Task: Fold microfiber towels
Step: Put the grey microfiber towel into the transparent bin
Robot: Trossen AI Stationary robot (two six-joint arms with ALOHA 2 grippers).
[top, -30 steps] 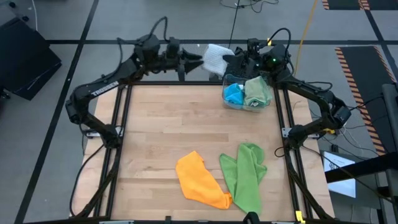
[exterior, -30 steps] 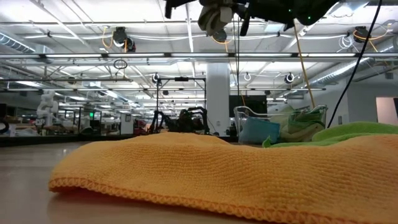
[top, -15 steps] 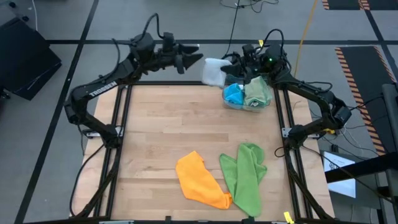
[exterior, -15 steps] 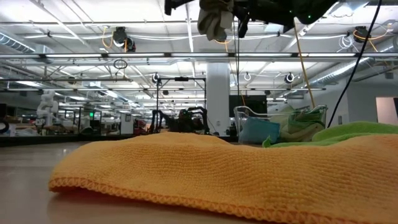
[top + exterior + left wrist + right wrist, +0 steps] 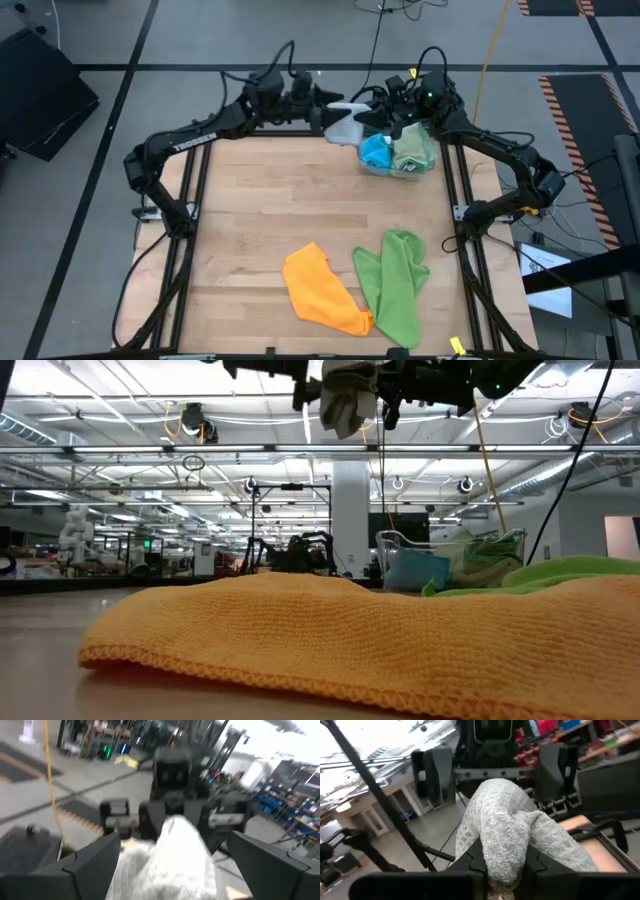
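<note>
Right gripper (image 5: 372,117) clamps grey towel (image 5: 343,127), upper centre | left gripper (image 5: 326,108) spread around it | arm lettering reads TROSSEN

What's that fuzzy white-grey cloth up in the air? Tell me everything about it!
The grey towel is a soft, nubbly, pale cloth, bunched up and drooping. It hangs above the table's far edge, beside the clear bin. The right claw is shut on its folded end. The left claw, open, has its fingers on either side of it.
</note>
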